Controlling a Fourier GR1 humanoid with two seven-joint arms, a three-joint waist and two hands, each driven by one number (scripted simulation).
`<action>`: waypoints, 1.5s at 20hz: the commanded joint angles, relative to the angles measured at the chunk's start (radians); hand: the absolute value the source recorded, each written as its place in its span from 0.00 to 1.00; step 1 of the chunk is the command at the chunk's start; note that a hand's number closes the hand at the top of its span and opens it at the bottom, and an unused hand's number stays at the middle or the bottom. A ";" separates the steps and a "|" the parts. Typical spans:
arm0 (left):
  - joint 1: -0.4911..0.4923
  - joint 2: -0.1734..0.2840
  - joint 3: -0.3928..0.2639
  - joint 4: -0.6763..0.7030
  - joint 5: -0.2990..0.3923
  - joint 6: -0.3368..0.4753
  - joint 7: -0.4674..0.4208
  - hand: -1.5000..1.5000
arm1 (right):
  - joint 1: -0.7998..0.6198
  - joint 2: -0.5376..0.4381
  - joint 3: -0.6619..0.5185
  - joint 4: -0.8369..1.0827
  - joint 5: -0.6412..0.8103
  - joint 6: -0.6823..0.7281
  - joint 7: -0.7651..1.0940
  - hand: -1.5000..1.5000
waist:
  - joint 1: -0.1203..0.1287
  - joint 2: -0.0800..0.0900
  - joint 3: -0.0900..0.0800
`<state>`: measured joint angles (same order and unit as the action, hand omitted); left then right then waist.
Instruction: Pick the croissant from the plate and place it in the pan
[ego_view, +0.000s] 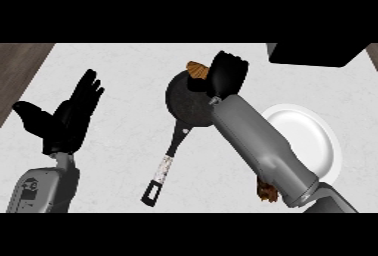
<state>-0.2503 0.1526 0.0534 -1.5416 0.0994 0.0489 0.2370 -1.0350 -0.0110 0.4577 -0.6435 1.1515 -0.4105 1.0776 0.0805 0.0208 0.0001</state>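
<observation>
From my head, looking down: a pale speckled stone counter (133, 150) runs to a dark wood strip (18, 70) at the left, with a black block (314, 54) at the far right corner. My right hand (225, 75) reaches over the far rim of the round black long-handled frying pan (184, 102), fingers curled on the golden-brown croissant (197, 70). The round white plate (314, 137) lies beside my forearm. My left hand (63, 117) rests open, fingers up, at the left.
</observation>
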 joint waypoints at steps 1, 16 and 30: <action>0.038 0.013 0.022 -0.006 0.023 -0.024 -0.027 0.50 | 0.055 0.010 -0.016 0.110 -0.040 -0.134 0.090 1.00 | 0.000 0.001 0.000; -0.020 0.017 0.030 0.009 0.010 -0.001 0.018 0.50 | 0.154 0.011 -0.090 0.059 -0.273 -0.587 -0.098 0.00 | -0.021 -0.005 0.002; 0.078 0.021 0.058 -0.065 0.016 0.021 0.037 0.50 | 0.647 0.011 0.068 -0.611 -0.425 -0.838 -0.320 0.00 | -0.105 -0.031 0.001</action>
<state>-0.1796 0.1738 0.1033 -1.5975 0.1122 0.0634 0.2649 -0.5431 -0.0050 0.4566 -1.0540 0.7624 -1.1510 0.7995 -0.0042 -0.0086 0.0012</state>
